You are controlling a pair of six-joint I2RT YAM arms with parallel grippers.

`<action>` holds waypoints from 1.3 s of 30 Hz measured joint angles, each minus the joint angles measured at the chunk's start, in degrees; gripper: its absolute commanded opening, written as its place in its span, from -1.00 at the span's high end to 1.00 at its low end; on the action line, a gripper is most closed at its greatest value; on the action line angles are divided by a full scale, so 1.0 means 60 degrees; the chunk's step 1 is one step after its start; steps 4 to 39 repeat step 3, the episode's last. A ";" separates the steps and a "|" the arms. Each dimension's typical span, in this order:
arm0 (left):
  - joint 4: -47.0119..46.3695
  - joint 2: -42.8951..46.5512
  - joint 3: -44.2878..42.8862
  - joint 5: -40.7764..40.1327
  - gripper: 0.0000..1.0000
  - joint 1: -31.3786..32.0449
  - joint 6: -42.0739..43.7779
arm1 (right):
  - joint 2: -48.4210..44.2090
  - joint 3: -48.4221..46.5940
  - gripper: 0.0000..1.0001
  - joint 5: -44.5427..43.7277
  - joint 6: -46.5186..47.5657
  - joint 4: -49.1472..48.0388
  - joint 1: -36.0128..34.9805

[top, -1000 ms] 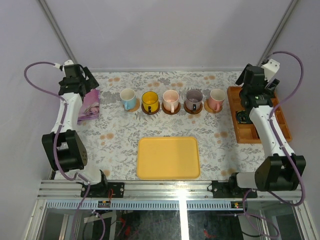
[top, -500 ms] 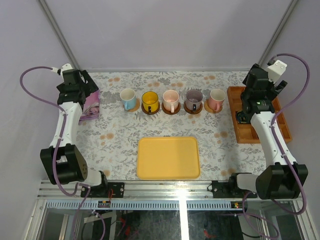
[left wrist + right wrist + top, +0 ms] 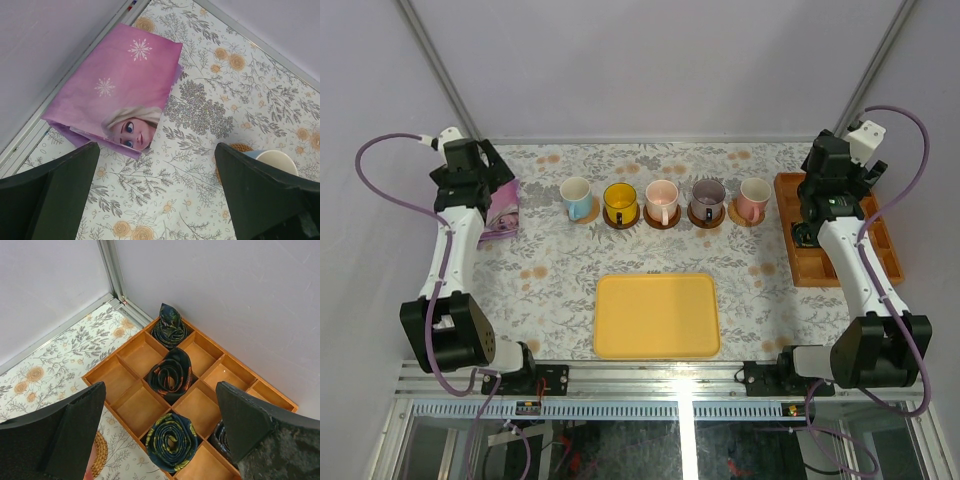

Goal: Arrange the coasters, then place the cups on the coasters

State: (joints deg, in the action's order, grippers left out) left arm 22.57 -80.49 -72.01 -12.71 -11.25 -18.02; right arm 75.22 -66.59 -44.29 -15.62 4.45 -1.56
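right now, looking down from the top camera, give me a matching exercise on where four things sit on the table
Things:
1. amber cup
2. yellow tray
3. wooden divided box
4. pink folded cloth

Places:
A. along the right edge
B. middle, nearest the front edge
C. second from left in the far row
D. far left, by the wall

Pairs: 1-C, 2-B, 3-A, 4-D

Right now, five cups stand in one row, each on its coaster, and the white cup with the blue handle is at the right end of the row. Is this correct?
Not quite. The white cup with the blue handle is at the left end of the row; the salmon pink cup holds the right end. The top external view shows this. The rest is correct.
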 measured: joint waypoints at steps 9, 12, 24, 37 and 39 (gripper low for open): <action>-0.0033 0.0073 0.0051 -0.0069 -0.99 0.0000 0.0000 | 0.0000 0.0000 -0.98 0.0000 0.0004 -0.0004 0.0000; -0.0033 0.0073 0.0051 -0.0069 -0.99 0.0000 0.0000 | 0.0000 0.0000 -0.98 0.0000 0.0004 -0.0004 0.0000; -0.0033 0.0073 0.0051 -0.0069 -0.99 0.0000 0.0000 | 0.0000 0.0000 -0.98 0.0000 0.0004 -0.0004 0.0000; -0.0033 0.0073 0.0051 -0.0069 -0.99 0.0000 0.0000 | 0.0000 0.0000 -0.98 0.0000 0.0004 -0.0004 0.0000; -0.0033 0.0073 0.0051 -0.0069 -0.99 0.0000 0.0000 | 0.0000 0.0000 -0.98 0.0000 0.0004 -0.0004 0.0000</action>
